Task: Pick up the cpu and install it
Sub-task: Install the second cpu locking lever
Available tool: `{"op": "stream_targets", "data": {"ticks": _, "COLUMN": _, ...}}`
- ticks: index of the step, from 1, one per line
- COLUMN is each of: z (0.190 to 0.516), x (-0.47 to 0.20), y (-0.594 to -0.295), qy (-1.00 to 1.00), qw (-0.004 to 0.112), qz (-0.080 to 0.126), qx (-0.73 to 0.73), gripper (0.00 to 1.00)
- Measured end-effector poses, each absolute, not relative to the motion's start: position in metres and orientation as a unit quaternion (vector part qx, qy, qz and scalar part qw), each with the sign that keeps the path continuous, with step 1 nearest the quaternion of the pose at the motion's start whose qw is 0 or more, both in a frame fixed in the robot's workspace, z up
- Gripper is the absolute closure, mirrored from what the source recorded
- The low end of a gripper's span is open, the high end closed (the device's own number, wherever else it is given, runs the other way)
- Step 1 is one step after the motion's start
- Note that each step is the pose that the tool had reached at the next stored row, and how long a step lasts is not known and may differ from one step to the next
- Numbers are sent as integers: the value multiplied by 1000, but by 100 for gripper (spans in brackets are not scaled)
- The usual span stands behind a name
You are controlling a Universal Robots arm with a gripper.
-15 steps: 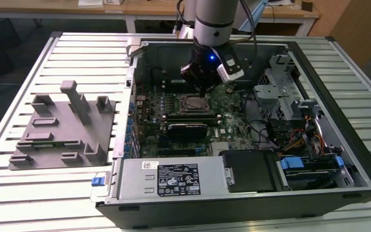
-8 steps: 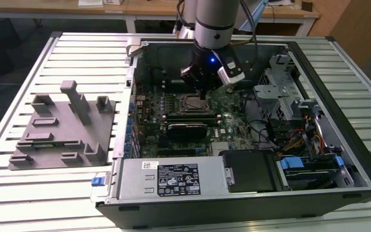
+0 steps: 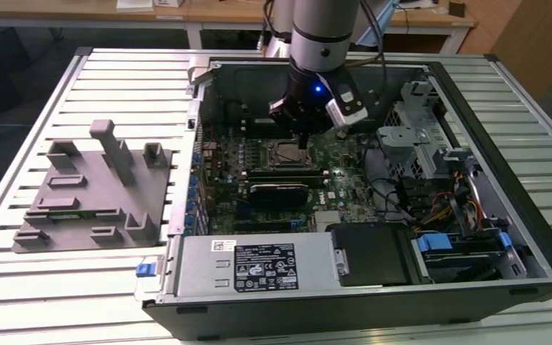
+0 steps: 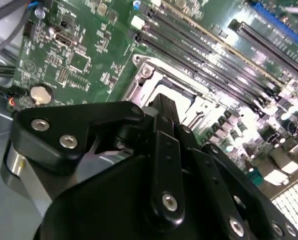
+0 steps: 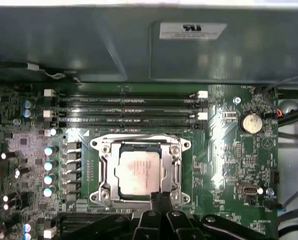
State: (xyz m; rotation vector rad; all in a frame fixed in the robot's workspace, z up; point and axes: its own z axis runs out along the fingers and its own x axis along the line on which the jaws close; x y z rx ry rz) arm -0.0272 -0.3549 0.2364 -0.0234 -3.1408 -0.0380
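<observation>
Starting at nine o'clock in the exterior view, the grey moulded plastic parts fixture [image 3: 89, 190] sits on the slatted table, well apart from the work. Leave it alone.

Moving toward the centre, the open black desktop computer case [image 3: 506, 93] holds the green motherboard. The pale silver square cpu [image 5: 139, 172] lies flat inside the silver metal socket frame [image 5: 101, 165]. It looks seated rather than carried.

The black two-finger gripper [image 5: 159, 197] hangs right over the socket edge with its fingers pressed together and nothing between them. In the exterior view it sits at one o'clock of the chip.

To do this step well, I judge you should:
- keep the tips vertical
- press only lightly
- check that the chip sits level against all four frame sides before trusting it

For writing, there is a white label [image 5: 193, 30] on the case wall. At six o'clock in the exterior view, a black-and-white power supply label [image 3: 264, 267] carries print I leave unread.
</observation>
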Motion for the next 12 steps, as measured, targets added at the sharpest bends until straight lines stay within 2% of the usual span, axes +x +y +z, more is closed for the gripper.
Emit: {"op": "stream_targets", "data": {"ticks": 12, "z": 236, "x": -27, "y": -364, "qy": -1000, "qw": 0, "qz": -12, "qx": -7, "gripper": 89}}
